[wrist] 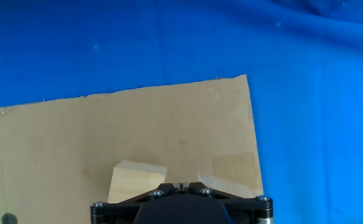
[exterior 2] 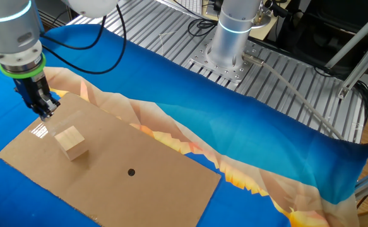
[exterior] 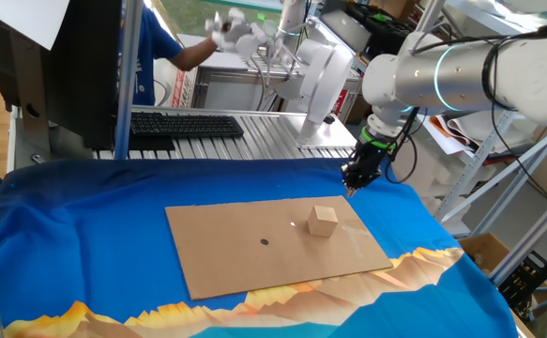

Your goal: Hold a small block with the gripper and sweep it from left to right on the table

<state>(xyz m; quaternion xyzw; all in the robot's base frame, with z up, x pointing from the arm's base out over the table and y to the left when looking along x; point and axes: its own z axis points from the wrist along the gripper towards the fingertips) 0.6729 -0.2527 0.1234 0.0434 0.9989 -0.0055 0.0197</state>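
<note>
The small block, a tan cube, sits free on the brown cardboard sheet on the blue-cloth table. The gripper, black with a green ring, hovers just beyond the block near the sheet's far right corner, apart from it. Its jaws are pressed together with nothing between them. In the other fixed view the gripper is up-left of the block. In the hand view the block lies just left of the gripper.
A tiny dark dot marks the sheet left of the block. Behind the table is a grey metal bench with a keyboard and a white robot hand. The arm's base stands on the bench. The orange mountain print runs along the front edge.
</note>
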